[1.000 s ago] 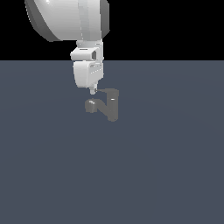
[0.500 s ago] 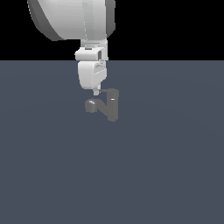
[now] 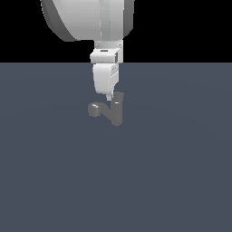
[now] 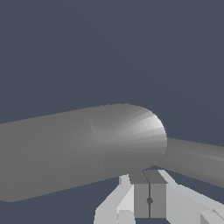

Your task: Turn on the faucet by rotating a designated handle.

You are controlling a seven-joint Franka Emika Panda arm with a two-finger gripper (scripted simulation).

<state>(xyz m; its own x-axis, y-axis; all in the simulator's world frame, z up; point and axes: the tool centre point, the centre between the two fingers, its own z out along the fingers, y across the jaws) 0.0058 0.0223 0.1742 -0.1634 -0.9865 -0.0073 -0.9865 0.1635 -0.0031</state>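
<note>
In the exterior view the small grey faucet (image 3: 117, 111) stands on the floor. Its upright cylinder is on the exterior view's right, and its spout ends in a rounded head (image 3: 94, 108) on the left. My gripper (image 3: 109, 96) hangs tip-down just above the spout, close beside the cylinder's top, with its fingers together and nothing held. The handle cannot be told apart in this view. The wrist view shows a thick grey cylinder with a rounded end (image 4: 131, 135) close up. A thinner tapered bar (image 4: 197, 159), apparently the handle, runs off from it. The shut fingertips (image 4: 141, 199) sit right against the rounded end.
A flat dark blue-grey floor (image 3: 172, 181) stretches around the faucet, under a black background. My white arm (image 3: 86, 18) comes down from above the faucet.
My gripper has slid toward the exterior view's right at about the same height, from over the spout to beside the cylinder's top. The faucet's handle has turned and no longer sticks out left from the cylinder's top; its body has not visibly moved.
</note>
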